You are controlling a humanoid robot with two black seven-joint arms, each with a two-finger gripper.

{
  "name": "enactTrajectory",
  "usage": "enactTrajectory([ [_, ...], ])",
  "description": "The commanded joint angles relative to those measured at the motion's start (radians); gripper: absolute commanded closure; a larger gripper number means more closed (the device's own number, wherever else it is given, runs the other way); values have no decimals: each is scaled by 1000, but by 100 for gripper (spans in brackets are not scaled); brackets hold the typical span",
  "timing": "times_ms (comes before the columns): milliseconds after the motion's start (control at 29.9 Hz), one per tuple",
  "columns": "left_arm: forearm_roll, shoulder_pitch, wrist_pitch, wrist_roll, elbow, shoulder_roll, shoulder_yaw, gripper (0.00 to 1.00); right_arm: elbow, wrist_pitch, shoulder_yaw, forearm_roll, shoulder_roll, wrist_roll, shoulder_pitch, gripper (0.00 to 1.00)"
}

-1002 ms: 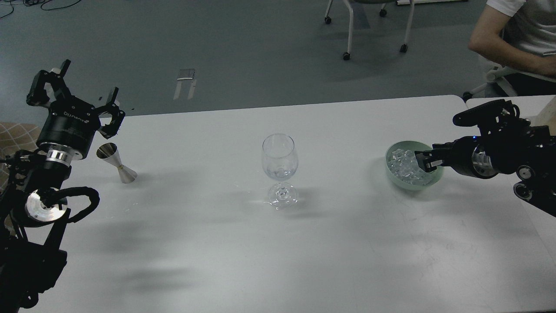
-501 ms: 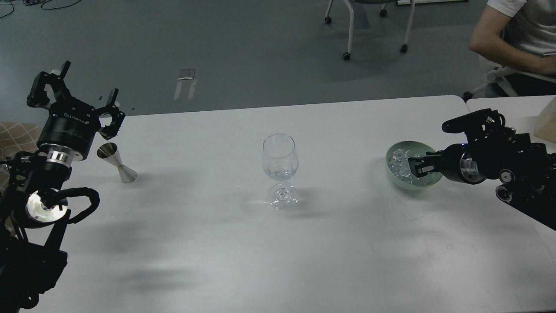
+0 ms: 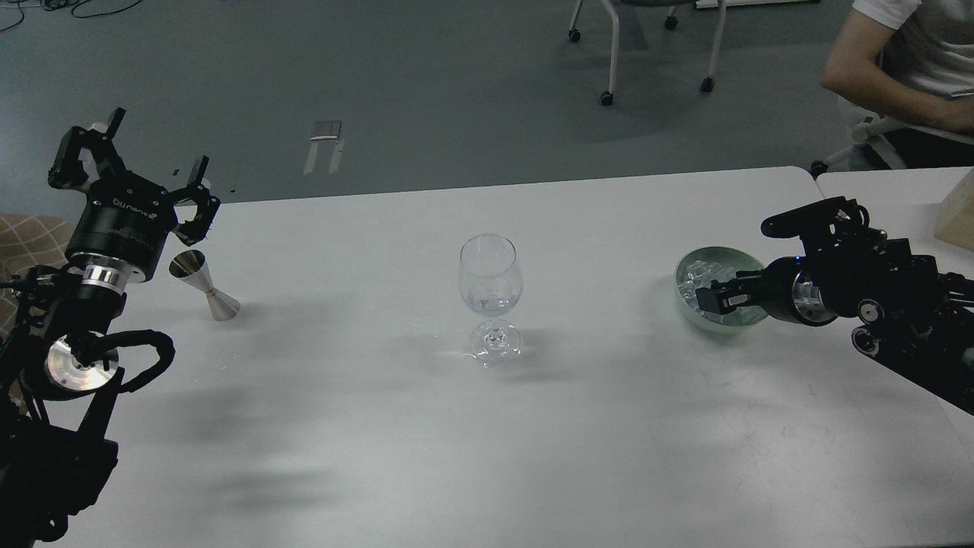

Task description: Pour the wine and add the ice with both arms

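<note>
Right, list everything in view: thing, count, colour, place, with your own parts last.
wine glass: one, clear, table centre, upright, a little clear liquid inside.
jigger: one, silver, table left, upright.
bowl: one, pale green, table right.
ice: heap of clear cubes, in the bowl.
table: one, white, foreground.
box: one, tan, right edge.
chairs: two partly visible, white-framed, beyond the table.
person: one, white shirt, seated, top right.
left end effector: black, raised above the jigger, fingers spread.
right end effector: black, in the bowl among the ice.
</note>
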State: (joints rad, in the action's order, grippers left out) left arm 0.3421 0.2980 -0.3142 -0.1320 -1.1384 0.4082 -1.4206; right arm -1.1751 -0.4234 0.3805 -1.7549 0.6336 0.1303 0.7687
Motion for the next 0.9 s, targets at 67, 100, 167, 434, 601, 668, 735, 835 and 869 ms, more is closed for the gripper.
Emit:
enactTrajectory([
  [67,0,1,0,0,0,0,0,2,0,0,1,0,0,0,4,52],
  [100,0,1,0,0,0,0,0,2,0,0,1,0,0,0,4,52],
  [167,0,1,0,0,-1,0,0,2,0,0,3,0,0,0,6,52],
  [434,0,3,0,0,-1,1,-1,2,0,0,6,2,6,2,18,52],
  [601,0,1,0,0,-1,-2,0,2,18,0,4,0,1,2,15,52],
  [668,0,1,0,0,0,-2,0,2,25,0,4,0,1,2,12,52],
  [735,0,1,0,0,-1,-2,0,2,40,0,4,0,-2,2,12,52],
  [835,0,1,0,0,-1,-2,0,2,48,0,4,0,-3,0,11,52],
  [869,0,1,0,0,0,-2,0,2,49,0,4,0,-5,2,11,52],
])
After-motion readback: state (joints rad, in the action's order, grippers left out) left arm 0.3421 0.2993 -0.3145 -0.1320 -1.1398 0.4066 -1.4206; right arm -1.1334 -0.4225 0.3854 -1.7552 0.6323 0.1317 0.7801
